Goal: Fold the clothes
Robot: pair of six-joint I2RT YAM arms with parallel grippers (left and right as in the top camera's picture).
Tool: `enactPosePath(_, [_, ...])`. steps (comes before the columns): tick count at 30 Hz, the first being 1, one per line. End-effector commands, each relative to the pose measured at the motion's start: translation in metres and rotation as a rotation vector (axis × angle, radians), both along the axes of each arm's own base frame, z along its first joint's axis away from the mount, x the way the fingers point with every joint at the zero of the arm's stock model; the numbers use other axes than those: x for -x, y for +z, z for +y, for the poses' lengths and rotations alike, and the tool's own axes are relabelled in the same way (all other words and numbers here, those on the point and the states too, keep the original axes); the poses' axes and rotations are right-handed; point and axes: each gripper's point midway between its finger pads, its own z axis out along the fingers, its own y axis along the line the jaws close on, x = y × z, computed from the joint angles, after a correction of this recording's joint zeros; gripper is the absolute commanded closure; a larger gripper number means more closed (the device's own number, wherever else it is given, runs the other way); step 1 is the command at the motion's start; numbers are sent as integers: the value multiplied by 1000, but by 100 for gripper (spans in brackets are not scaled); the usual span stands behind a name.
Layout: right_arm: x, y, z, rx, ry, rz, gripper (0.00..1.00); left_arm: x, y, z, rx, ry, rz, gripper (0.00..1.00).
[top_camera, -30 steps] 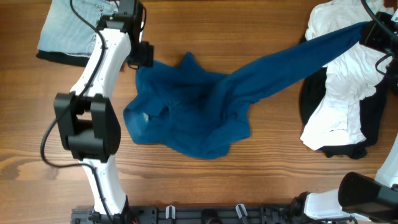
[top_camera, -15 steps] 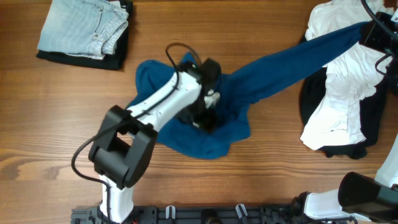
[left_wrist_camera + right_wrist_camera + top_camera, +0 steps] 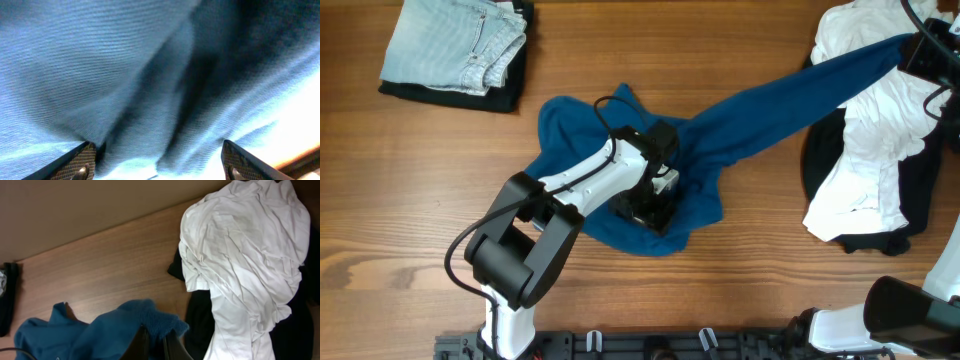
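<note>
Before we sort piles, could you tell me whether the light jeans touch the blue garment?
No, bare tabletop separates the jeans from the blue garment.

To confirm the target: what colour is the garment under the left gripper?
Plain deep blue garment, clearest in the overhead view.

Up in the far left corner of the wooden table [image 3: 410,200] sits a neat folded pile of pale denim jeans [image 3: 450,45]. It rests on a folded black garment [image 3: 505,98] that peeks out along its near and right sides. Over at the right edge, a crumpled white garment [image 3: 875,140] sprawls across a second black garment [image 3: 817,165], with dark cloth showing on both sides of it.
</note>
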Motion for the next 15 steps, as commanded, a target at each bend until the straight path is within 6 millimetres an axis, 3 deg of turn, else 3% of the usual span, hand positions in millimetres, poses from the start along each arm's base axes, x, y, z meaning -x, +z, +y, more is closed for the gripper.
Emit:
enactPosePath(1, [-1, 2, 0, 4, 13, -11, 96, 22, 0, -13, 76, 1, 100, 23])
enactPosePath(9, [-1, 2, 0, 3, 13, -11, 96, 19, 30, -17, 126, -7, 46, 25])
enactPosePath(15, [-1, 2, 0, 3, 13, -10, 96, 20, 27, -15, 95, -26, 23, 29])
